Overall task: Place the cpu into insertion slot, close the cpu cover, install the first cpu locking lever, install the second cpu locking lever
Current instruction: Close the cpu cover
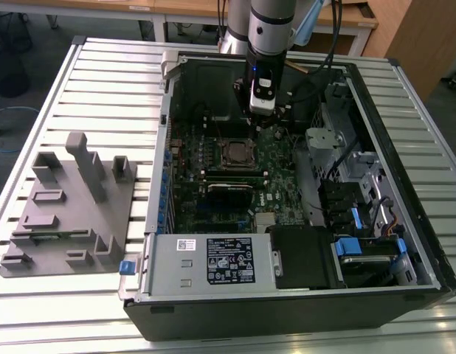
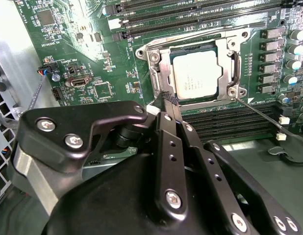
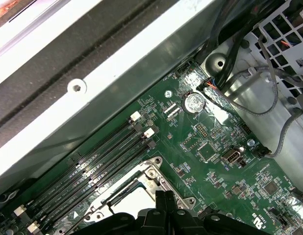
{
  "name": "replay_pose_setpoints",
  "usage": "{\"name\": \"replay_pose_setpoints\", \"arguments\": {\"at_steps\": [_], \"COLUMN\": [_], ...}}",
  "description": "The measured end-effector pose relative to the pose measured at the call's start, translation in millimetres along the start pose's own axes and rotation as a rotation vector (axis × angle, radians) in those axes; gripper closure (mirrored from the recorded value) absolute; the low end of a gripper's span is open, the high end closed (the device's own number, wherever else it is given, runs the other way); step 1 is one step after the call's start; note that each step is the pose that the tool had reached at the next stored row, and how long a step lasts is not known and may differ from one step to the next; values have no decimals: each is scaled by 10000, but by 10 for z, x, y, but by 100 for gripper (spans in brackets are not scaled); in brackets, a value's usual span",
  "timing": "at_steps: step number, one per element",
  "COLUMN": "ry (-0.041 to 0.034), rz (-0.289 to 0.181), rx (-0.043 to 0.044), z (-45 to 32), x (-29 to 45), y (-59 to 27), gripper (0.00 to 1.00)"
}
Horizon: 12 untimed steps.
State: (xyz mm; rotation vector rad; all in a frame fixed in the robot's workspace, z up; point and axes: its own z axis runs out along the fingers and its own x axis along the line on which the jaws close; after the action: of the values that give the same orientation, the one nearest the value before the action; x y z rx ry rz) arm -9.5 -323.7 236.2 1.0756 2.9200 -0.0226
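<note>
Work surface: pale grey ribbed aluminium-profile table [image 1: 102,74]. Behind it, light wooden desks [image 1: 191,9] on pale metal legs. Wooden cabinet [image 1: 423,37] at the exterior view's right. Floor [image 1: 66,18] dark grey, blue cable [image 1: 10,112] lying on it. Lighting even, diffuse.

My work table [image 1: 102,74] is a bench of ribbed aluminium slats. Directly on it lies the open computer case [image 1: 287,313], set on its side, and just beside it, toward the exterior view's left, a grey slotted fixture plate [image 1: 66,221] with upright posts.
</note>
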Motion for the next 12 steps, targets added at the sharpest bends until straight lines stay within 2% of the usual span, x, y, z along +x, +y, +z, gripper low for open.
{"name": "replay_pose_setpoints", "arguments": {"at_steps": [7, 12], "ry": [0, -1], "rz": [-23, -538], "rx": [-1, -19], "z": [0, 1], "x": [0, 0], "y": [0, 0], "gripper": [90, 90]}}
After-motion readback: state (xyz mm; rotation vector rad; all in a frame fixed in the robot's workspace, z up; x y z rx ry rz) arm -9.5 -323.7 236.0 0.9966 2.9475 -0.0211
